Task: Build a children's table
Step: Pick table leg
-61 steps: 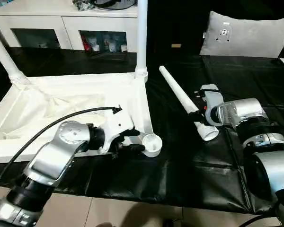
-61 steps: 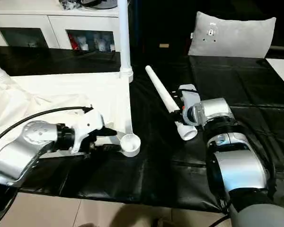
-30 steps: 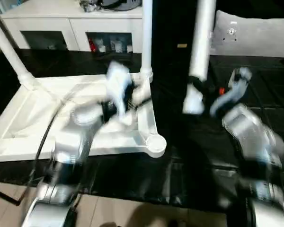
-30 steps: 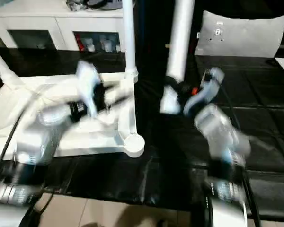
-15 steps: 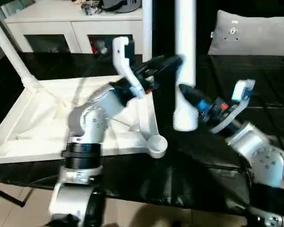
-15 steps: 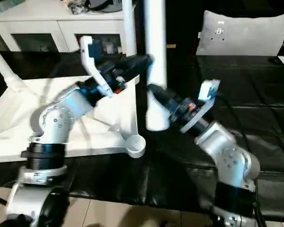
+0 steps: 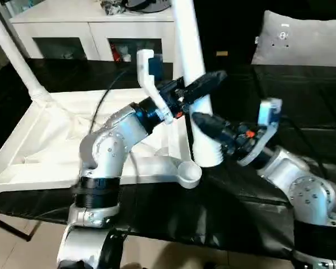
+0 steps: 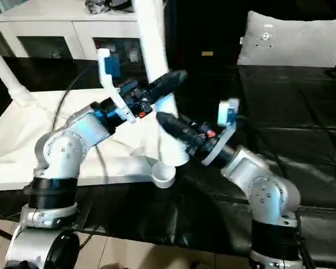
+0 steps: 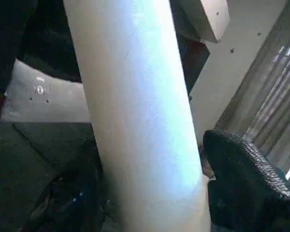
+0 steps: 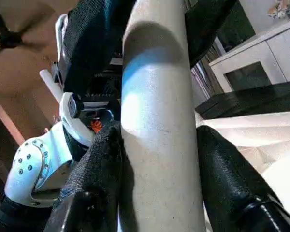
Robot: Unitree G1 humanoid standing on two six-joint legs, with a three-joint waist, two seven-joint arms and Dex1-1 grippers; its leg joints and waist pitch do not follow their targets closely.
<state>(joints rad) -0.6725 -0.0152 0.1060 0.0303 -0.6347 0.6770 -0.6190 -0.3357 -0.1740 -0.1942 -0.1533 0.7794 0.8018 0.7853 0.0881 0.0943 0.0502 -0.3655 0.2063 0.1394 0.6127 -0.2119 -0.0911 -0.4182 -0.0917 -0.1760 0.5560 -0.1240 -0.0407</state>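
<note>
I hold a white leg [image 7: 191,67] near-upright with both sets of fingers — my right fingers [image 10: 99,164] clamp its lower end, my left fingers [image 9: 241,179] grip it just above. The upturned top [image 7: 56,140] lies on the black desk [image 7: 252,202] at nine o'clock, its empty corner socket [image 7: 189,174] just beside the leg's foot.

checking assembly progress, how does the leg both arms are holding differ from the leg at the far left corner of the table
The held leg is clamped by both end effectors, its base above the near corner socket, not yet seated. The far left leg is already seated in its socket and stands free, leaning left. Both are white tapered tubes.
</note>
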